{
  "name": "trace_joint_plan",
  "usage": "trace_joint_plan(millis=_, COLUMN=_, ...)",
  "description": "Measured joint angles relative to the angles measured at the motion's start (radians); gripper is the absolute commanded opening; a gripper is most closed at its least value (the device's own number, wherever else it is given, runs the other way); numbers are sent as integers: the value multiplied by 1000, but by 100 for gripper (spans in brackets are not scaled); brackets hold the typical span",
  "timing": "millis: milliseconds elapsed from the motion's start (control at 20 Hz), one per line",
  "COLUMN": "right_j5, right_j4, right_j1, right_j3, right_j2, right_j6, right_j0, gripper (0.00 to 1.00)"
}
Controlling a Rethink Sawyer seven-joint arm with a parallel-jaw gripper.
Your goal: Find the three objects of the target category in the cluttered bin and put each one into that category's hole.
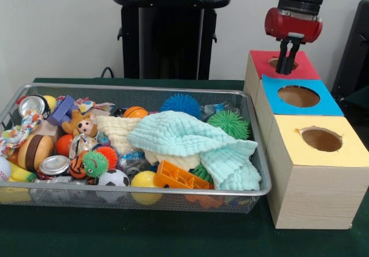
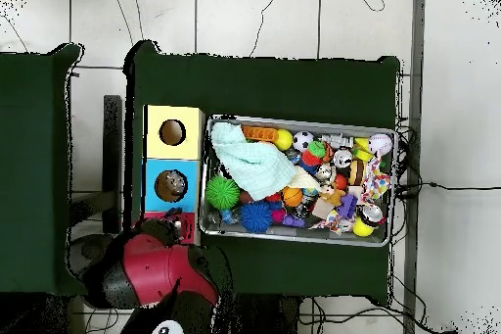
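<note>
The red and black arm hangs straight down, its hand (image 1: 286,67) empty with fingers close together, pointing downward.

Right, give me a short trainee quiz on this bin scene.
1. True or false: the gripper hangs over the bin.
2. What lies spread across the middle of the bin? A) a pale green cloth B) a book C) a plate
3. Fill in: the blue hole lies between the red hole and the ____ hole.

Key: 1 false, it is over the red hole; 2 A; 3 yellow, the yellow hole.
</note>
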Motion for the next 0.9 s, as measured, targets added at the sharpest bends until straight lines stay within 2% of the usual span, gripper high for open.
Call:
trace_joint_plan(millis=500, right_j5=-31, right_j4=1, right_j1=0, right_j3=11, right_j2=1, right_j6=0, right_j0=-80, gripper=0)
trace_joint_plan(millis=900, right_j5=-246, right_j4=0, right_j1=30, right_j3=61, right_j2=34, right_j6=0, right_j0=-219, gripper=0)
